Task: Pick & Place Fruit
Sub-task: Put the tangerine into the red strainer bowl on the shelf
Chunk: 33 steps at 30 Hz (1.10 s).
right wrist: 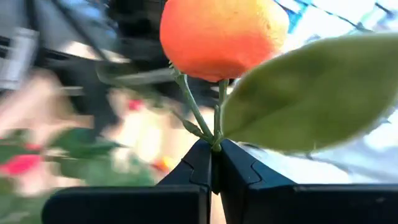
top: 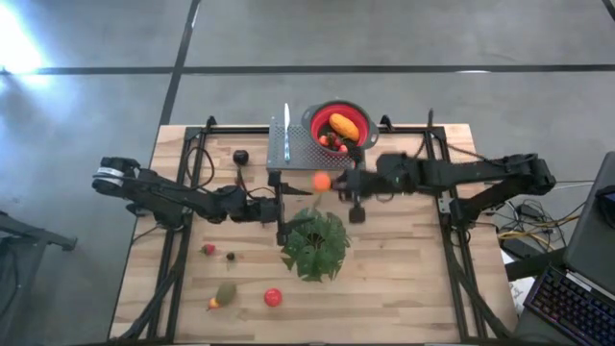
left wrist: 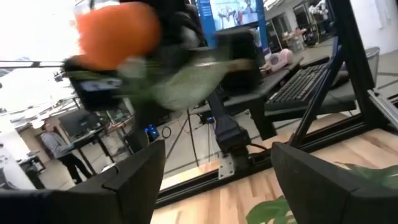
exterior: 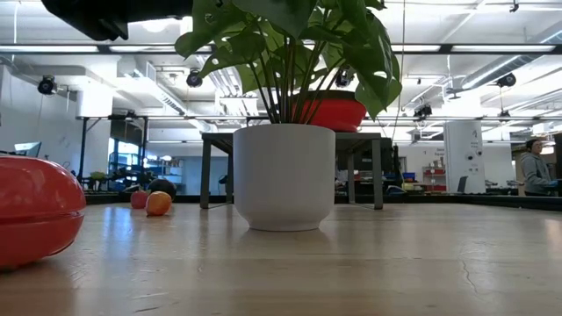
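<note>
My right gripper (top: 334,181) is shut on an orange fruit (top: 321,180) with a green leaf (right wrist: 311,99), up in the air between the grey rack and the potted plant (top: 315,242). My left gripper (top: 286,204) is open beside the plant and touches nothing. In its wrist view the orange (left wrist: 115,31) shows blurred ahead of its fingers (left wrist: 214,180). The red colander bowl (top: 336,125) holds a yellow-orange oblong fruit and red pieces. On the table lie a dark purple fruit (top: 240,157), small red (top: 209,249) and dark (top: 231,256) pieces, an olive-green piece (top: 224,293) and a red fruit (top: 274,297). My right gripper pinches the orange's thin green stem (right wrist: 216,138) between its two fingertips, where stem and leaf stalk meet. The orange (right wrist: 221,34) stands out beyond the fingertips on the stem, lifted clear of the table, with the leaf spreading to one side.
A grey perforated rack (top: 293,146) with a knife on it stands under the bowl at the far edge. The plant's white pot (exterior: 283,175) stands mid-table between the arms. A big red fruit (exterior: 35,211) lies close to the low camera. Black frame rails run along both table sides.
</note>
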Each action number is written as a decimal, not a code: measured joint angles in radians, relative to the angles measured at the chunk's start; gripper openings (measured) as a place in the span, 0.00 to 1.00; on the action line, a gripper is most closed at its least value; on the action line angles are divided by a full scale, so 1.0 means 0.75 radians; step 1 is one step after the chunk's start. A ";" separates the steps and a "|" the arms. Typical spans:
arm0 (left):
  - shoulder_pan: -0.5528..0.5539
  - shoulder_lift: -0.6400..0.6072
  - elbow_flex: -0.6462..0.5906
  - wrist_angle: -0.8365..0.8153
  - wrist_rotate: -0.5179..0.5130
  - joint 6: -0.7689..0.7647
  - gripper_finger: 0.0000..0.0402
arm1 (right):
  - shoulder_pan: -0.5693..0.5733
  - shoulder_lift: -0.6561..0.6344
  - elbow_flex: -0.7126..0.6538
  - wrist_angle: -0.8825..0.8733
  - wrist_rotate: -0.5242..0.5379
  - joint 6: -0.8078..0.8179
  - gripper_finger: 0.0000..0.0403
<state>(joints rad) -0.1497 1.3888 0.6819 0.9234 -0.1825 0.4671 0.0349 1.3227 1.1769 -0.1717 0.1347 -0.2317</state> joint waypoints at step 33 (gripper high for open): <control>0.000 -0.003 0.001 -0.011 0.001 -0.004 0.74 | -0.904 0.459 0.539 -0.837 -0.159 0.220 0.02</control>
<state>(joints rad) -0.1497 1.3869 0.6823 0.9153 -0.1818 0.4638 -0.6428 1.6669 1.5810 -0.7996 0.0158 -0.0668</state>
